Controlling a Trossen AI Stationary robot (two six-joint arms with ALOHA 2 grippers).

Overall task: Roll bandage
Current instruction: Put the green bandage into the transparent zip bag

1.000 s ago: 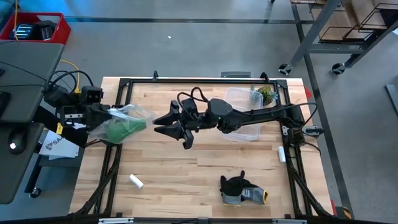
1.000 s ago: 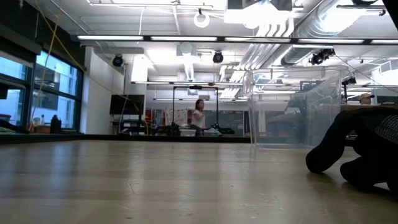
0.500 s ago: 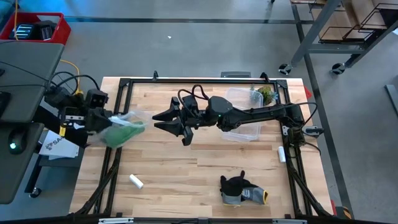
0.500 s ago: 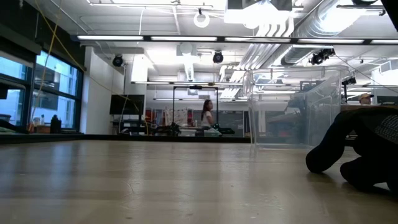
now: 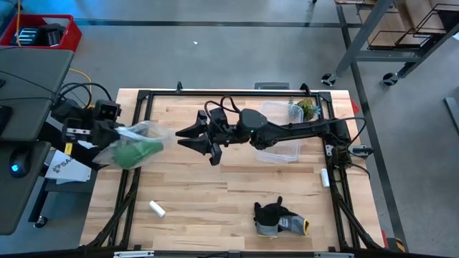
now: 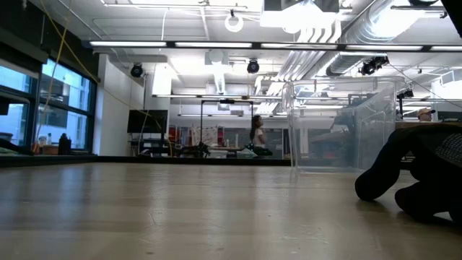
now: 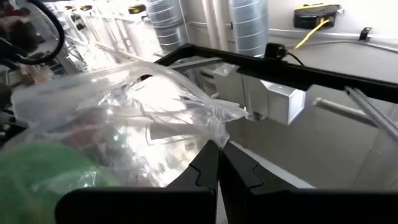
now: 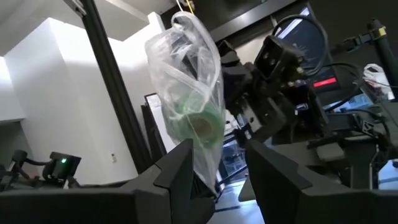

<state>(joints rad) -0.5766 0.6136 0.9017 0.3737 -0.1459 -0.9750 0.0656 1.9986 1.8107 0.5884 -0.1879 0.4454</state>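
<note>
We count one green bandage roll point(image 5: 131, 153), sealed in a clear plastic bag point(image 5: 143, 136) that the left gripper point(image 7: 217, 163) pinches tight at the table's point(image 5: 215, 186) left edge. The right gripper point(image 5: 202, 141) hovers mid-table with fingers spread and empty, facing the bag. Around lie one clear tub point(image 5: 282, 132), one dark glove point(image 5: 276, 215) and two white cylinders point(image 5: 156, 208).
</note>
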